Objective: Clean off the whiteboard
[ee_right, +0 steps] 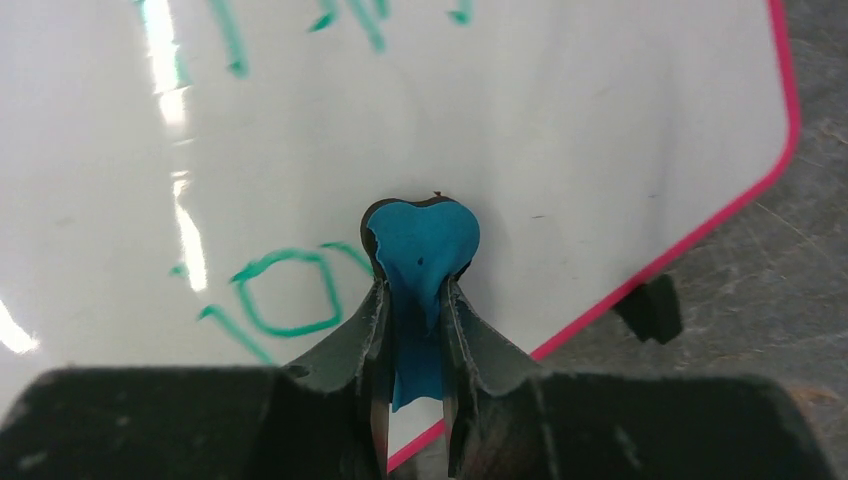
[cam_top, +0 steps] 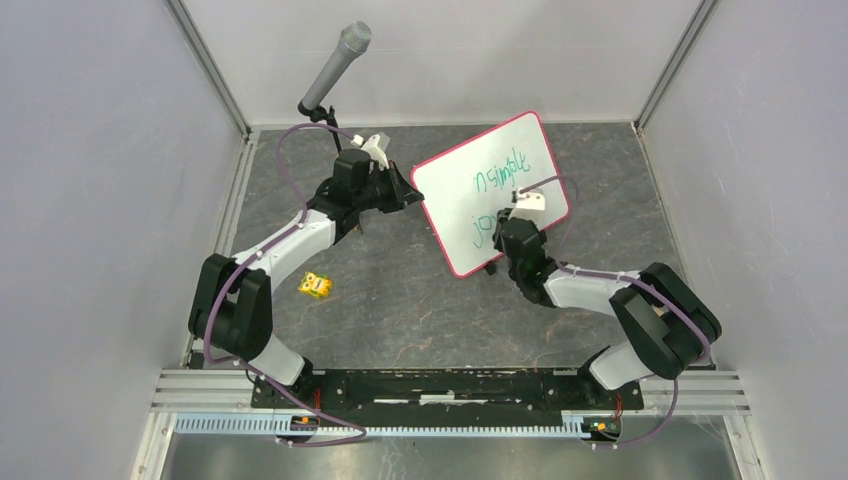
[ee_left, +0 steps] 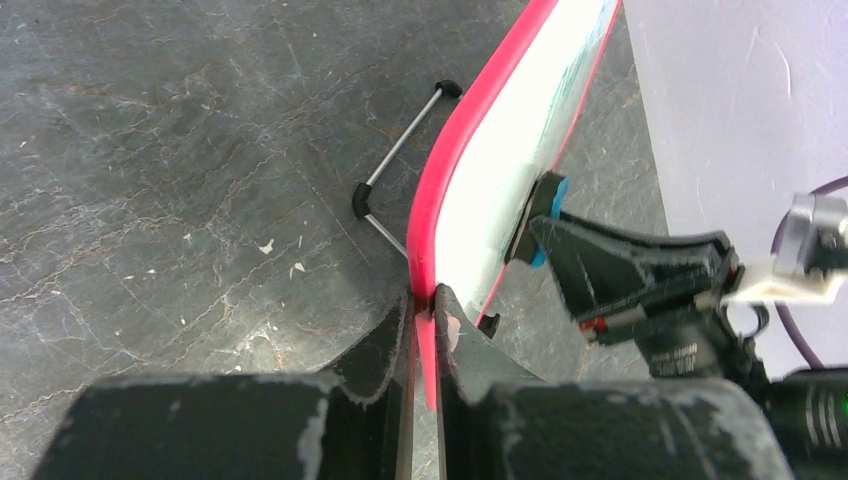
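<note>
The whiteboard stands tilted near the middle of the table, white with a pink-red frame and green handwriting on its face. My left gripper is shut on the board's pink left edge. A wire stand leg shows behind the board. My right gripper is shut on a small blue eraser, whose head is pressed against the board's lower face, just right of the green marks. From above, the right gripper sits over the board's lower right part.
A microphone on a stand rises at the back left. A small yellow object lies on the dark table beside the left arm. Grey walls close in on both sides and the back.
</note>
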You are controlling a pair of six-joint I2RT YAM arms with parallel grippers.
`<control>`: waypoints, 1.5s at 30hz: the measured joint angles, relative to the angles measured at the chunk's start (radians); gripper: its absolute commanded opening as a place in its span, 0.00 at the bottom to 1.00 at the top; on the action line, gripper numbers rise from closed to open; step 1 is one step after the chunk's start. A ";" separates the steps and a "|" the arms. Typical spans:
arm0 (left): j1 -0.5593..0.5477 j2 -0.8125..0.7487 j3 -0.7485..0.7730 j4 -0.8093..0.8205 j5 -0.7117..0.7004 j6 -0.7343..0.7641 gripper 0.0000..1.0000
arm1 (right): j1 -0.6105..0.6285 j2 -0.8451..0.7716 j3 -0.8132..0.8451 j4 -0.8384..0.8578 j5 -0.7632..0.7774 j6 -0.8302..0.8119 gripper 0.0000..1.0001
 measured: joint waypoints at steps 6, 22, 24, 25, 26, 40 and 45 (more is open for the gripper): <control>0.003 0.000 0.000 0.000 -0.003 0.000 0.06 | 0.146 0.012 0.022 0.060 0.009 -0.101 0.17; -0.004 -0.001 0.000 0.003 0.004 0.000 0.06 | -0.074 -0.012 -0.042 0.079 -0.077 0.045 0.18; -0.005 -0.001 0.000 0.003 0.004 0.000 0.06 | -0.098 -0.012 -0.042 0.066 -0.087 0.067 0.18; -0.005 -0.001 0.000 0.004 0.005 0.000 0.06 | -0.101 -0.012 -0.042 0.065 -0.091 0.071 0.18; -0.006 -0.002 0.000 0.004 0.004 0.000 0.06 | -0.100 -0.012 -0.042 0.066 -0.096 0.071 0.18; 0.002 -0.003 0.000 -0.002 -0.004 0.000 0.06 | 0.209 0.030 0.058 0.122 -0.074 -0.238 0.18; 0.002 -0.003 0.000 -0.002 -0.006 0.000 0.06 | 0.240 0.044 0.073 0.163 -0.104 -0.271 0.18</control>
